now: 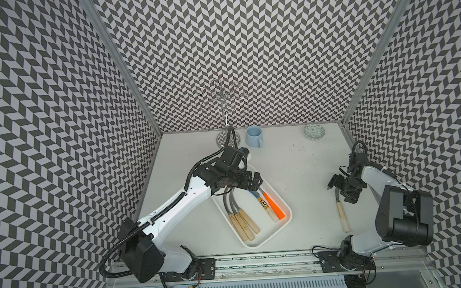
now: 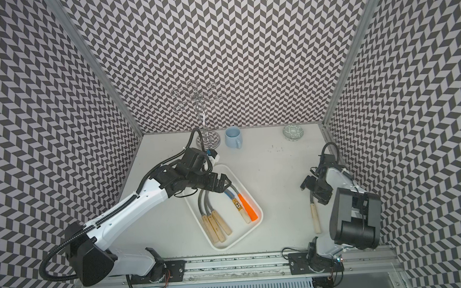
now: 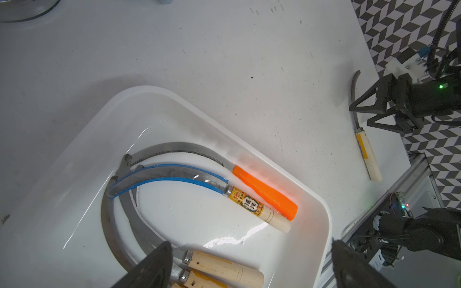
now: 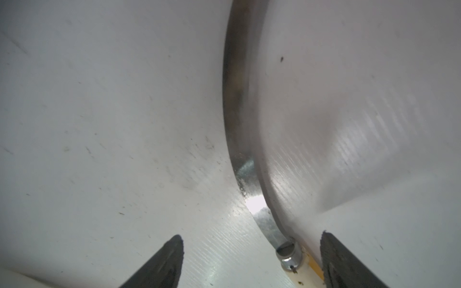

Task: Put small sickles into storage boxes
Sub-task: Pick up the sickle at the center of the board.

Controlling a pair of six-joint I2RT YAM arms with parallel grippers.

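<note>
- Five sickles (image 1: 241, 224) are already laid in the white tray (image 1: 268, 231), orange-handled one included.
- Left jaws are held spread wide over the tray's blade end, with nothing pinched.
- The sixth sickle (image 1: 343, 216) is lying on the bench (image 1: 294, 173), straddled by the spread right jaws, not gripped.

Yellow label (image 3: 247, 202) on a sickle handle (image 3: 270, 216) — characters unreadable.

Five sickles (image 1: 241, 223) in tray (image 1: 267, 224), sixth sickle (image 1: 342, 216) outside.
</note>
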